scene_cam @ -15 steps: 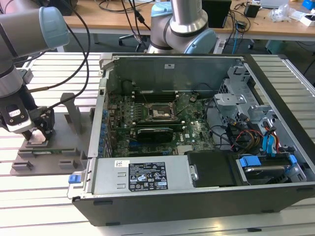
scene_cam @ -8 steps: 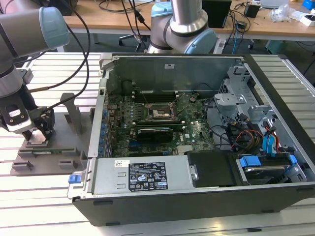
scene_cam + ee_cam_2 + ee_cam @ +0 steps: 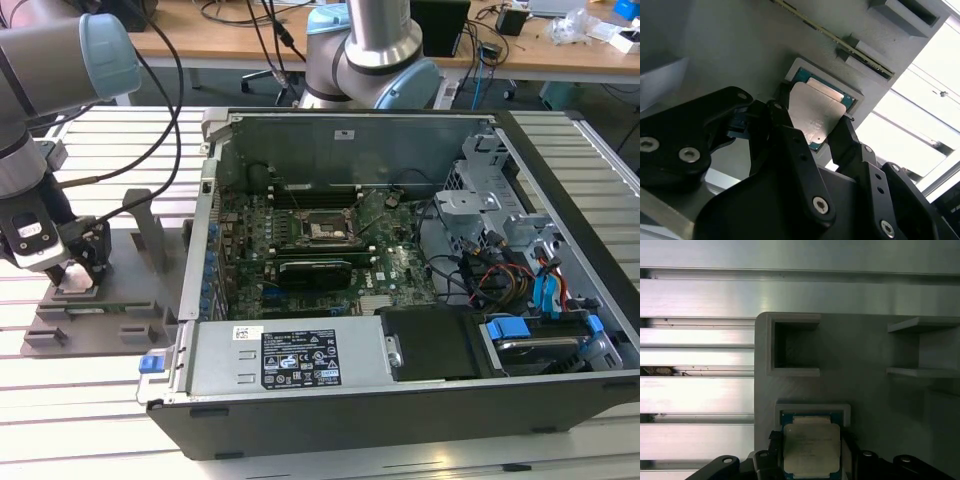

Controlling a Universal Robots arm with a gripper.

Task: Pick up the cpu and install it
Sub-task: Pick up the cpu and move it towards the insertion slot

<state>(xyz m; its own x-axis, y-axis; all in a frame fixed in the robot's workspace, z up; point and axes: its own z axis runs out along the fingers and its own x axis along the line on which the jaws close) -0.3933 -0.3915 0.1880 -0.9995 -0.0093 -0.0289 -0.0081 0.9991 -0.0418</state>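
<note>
A slatted aluminium table (image 3: 90, 410) carries everything. Most of it is taken by an open computer case (image 3: 400, 415) lying on its side. A wooden desk (image 3: 200, 45) runs along the back, and the grey base of a second arm (image 3: 370, 50) rises just behind the case.

The working arm (image 3: 40, 110) comes in from the exterior view's left and bends down over a grey plastic tray (image 3: 95, 335). The tray lies on the table just beside the case, with upright posts standing on it.

Inside the case are a green motherboard (image 3: 400, 270), a power supply box (image 3: 300, 360) with a label along the near wall, and a metal drive cage (image 3: 480, 205) towards the exterior view's right. The black socket frame (image 3: 325, 232) sits in the middle of the board with nothing in it, well apart from the tray.

In the first wrist view the tray shows an open box-shaped pocket (image 3: 790, 345) and a square recess (image 3: 812, 409) with a raised rim.

The gripper (image 3: 812, 120) is low over that recess. Its two black fingers (image 3: 790, 142) stand one on each side of the cpu (image 3: 817, 110). The jaws are drawn in to about the chip's width and rest against two opposite edges, so they have hold of it.

The cpu lies flat, silver top up, its green border inside the recess rim. In both wrist views it sits in the tray, between the fingertips, not in the socket.
</note>
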